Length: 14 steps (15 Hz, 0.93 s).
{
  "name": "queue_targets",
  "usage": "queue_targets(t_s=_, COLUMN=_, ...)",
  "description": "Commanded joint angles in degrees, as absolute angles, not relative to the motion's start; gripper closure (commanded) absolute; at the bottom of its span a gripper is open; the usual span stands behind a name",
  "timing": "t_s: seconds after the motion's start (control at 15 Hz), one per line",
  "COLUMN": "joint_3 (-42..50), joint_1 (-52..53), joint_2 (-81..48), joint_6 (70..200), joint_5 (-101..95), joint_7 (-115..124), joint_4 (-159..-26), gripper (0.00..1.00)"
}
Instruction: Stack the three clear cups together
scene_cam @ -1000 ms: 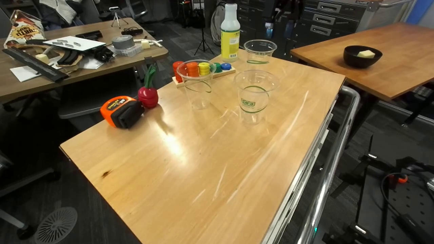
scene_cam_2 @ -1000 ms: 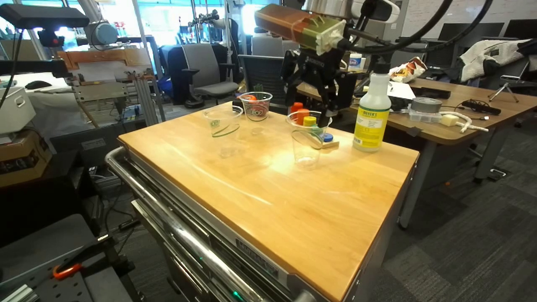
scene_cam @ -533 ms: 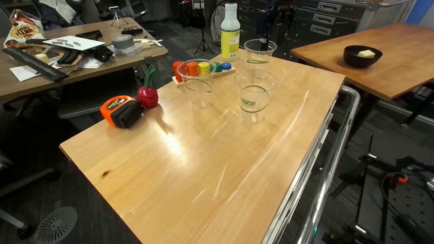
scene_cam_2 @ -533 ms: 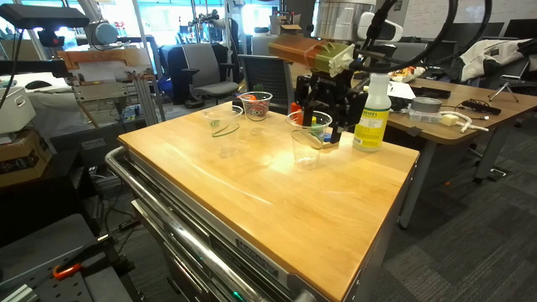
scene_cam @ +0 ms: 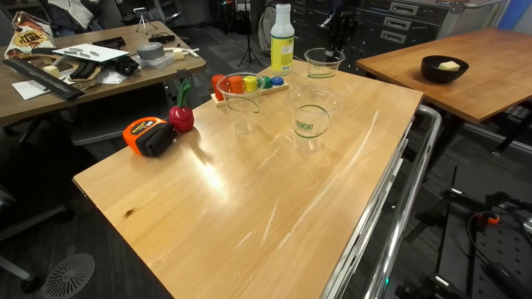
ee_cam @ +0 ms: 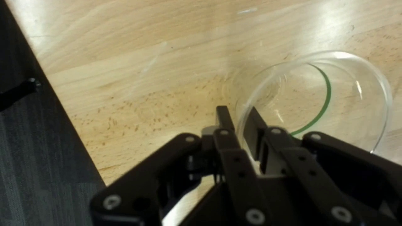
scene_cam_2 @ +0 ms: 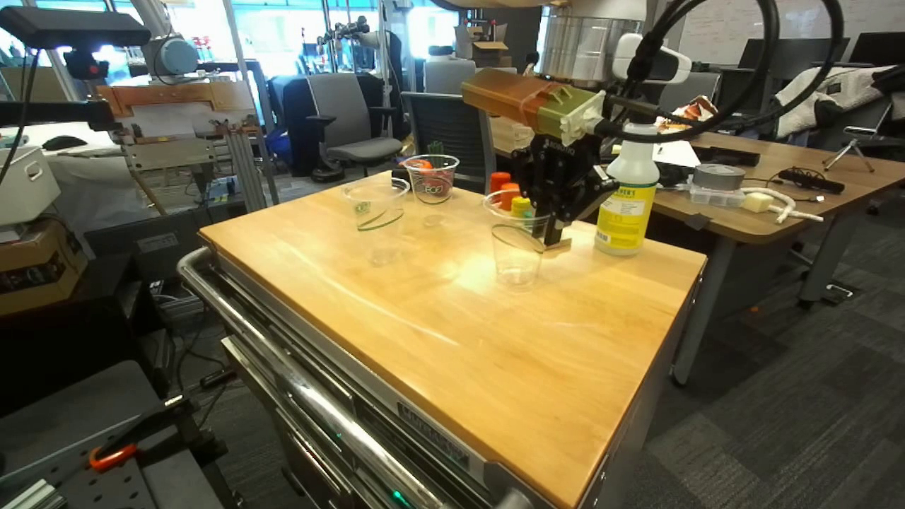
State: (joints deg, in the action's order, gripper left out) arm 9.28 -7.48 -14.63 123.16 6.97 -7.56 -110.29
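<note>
Clear cup one (scene_cam_2: 516,244) stands mouth up on the wooden tabletop (scene_cam: 232,232), its long axis close to vertical, narrow base down; any slight lean is too small to tell. In the wrist view its rim passes between the jaws of the gripper (ee_cam: 239,121), one jaw within the mouth, one outside. The jaws sit near each other with the cup's wall in a narrow gap, and I cannot tell whether they press on it from both sides. Clear cup two (scene_cam: 311,120) and clear cup three (scene_cam: 243,112) also stand upright in both exterior views, wide rims up, all three apart from one another. Green bands ring their sides.

Behind clear cup three, in an exterior view, lies a rack of coloured rings (scene_cam: 269,83), its length running towards the bottle. In an exterior view the gripper hides part of that rack and overlaps the edge of the yellow-labelled bottle (scene_cam_2: 628,212), which stands upright near clear cup one. A red radish (scene_cam: 181,118), green leaves up, stands near clear cup three, with an orange-and-black tape measure (scene_cam: 149,138) just beside it.
</note>
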Motion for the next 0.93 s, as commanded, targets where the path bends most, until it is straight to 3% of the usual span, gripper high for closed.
queue_targets(t_s=0.0, joint_3=7.8, joint_1=-9.8, joint_2=-13.1, joint_6=123.7, joint_5=12.1, joint_7=-8.4, joint_4=-110.3, gripper=0.99)
queue_targets(t_s=0.87, joint_3=5.6, joint_1=-7.0, joint_2=4.1, joint_6=113.8, joint_5=15.5, joint_7=-8.4, joint_4=-113.0, gripper=0.98)
